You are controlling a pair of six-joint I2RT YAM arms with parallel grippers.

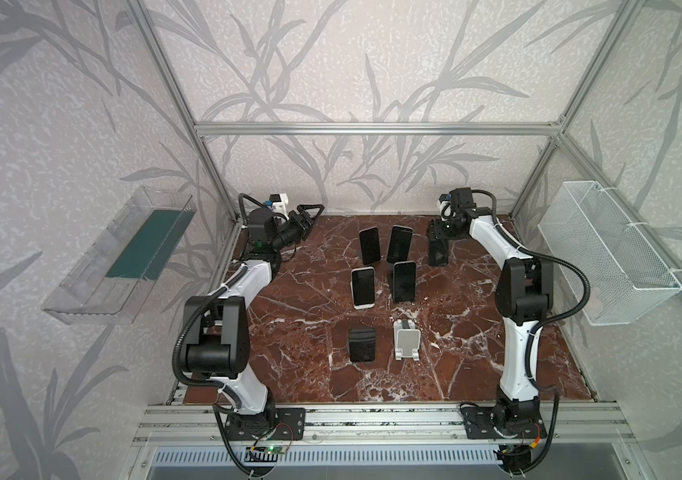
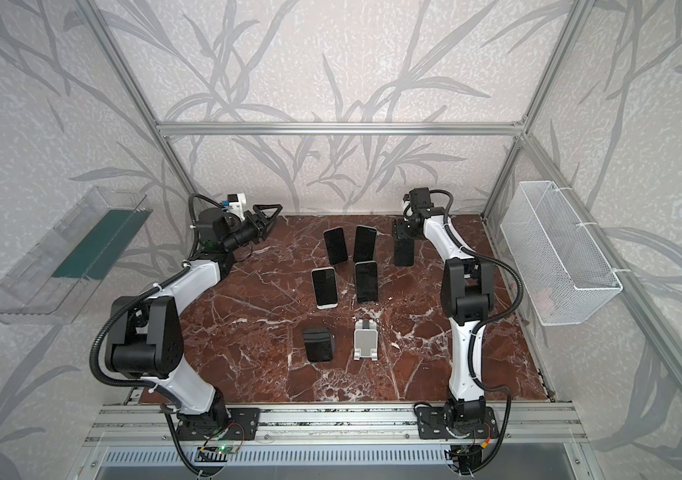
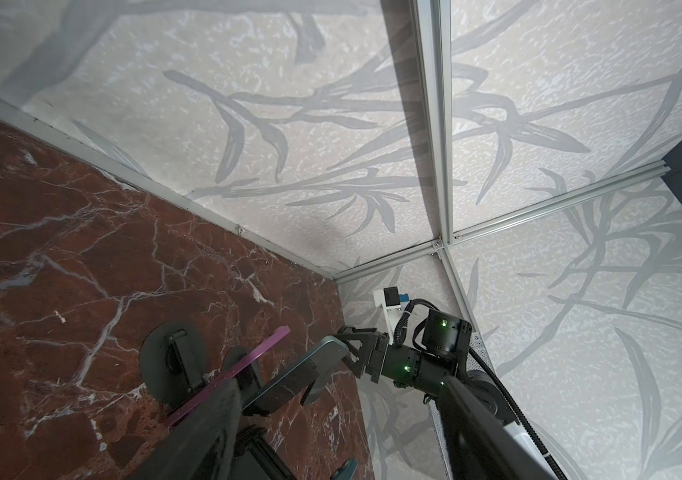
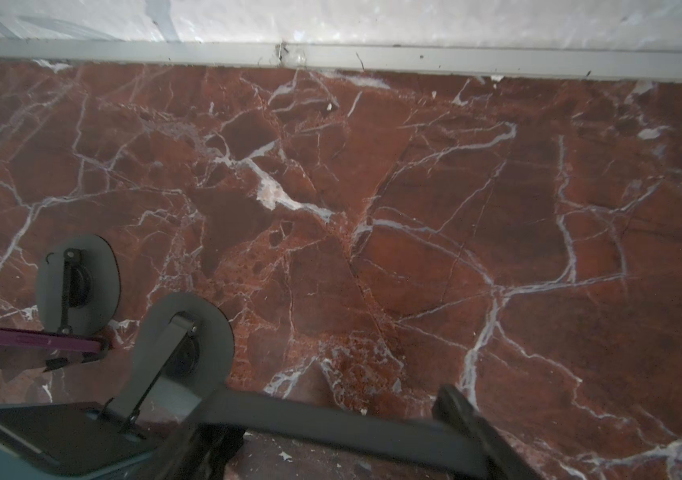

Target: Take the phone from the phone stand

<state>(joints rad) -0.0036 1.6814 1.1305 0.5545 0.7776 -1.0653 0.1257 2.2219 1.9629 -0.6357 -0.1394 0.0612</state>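
left gripper (image 1: pixel 313 211): open, empty, seen in both top views | right gripper (image 3: pixel 345 349): clamped on teal-edged dark phone (image 3: pixel 289 380), grip shown plainly only by wrist views | round grey stand base (image 4: pixel 77 282): revealed only in wrist views

A clear tray (image 1: pixel 94 282) and wire basket (image 1: pixel 605 257) flank the marble tabletop (image 1: pixel 289 316).

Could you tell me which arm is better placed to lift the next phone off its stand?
Probably left: the left gripper is open and empty, while the right gripper holds a phone.

No words, labels, brand names, numbers or signs to read anywhere, not on phones, stands, arms, walls, baskets or the table.
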